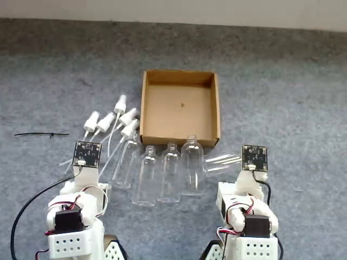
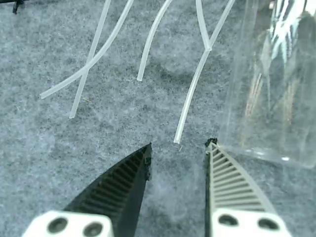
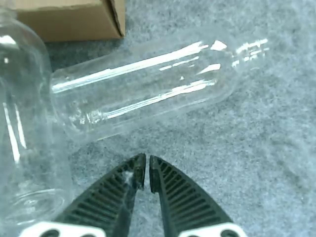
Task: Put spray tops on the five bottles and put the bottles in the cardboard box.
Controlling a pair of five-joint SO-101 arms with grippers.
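Five capless bottles (image 1: 171, 173) lie just before the cardboard box (image 1: 143, 108), spray tops (image 1: 105, 122) to its left. The left gripper (image 2: 178, 148) hangs parted, empty, over dip tubes (image 2: 192, 94). The right gripper (image 3: 147, 161), all but closed, likely must widen to grasp the sideways bottle (image 3: 143, 89).

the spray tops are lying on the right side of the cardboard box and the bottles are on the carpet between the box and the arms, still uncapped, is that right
Not quite. The high view shows the spray tops lying on the left side of the cardboard box, not the right. The rest holds: the bottles lie between the box and the arms, still uncapped.
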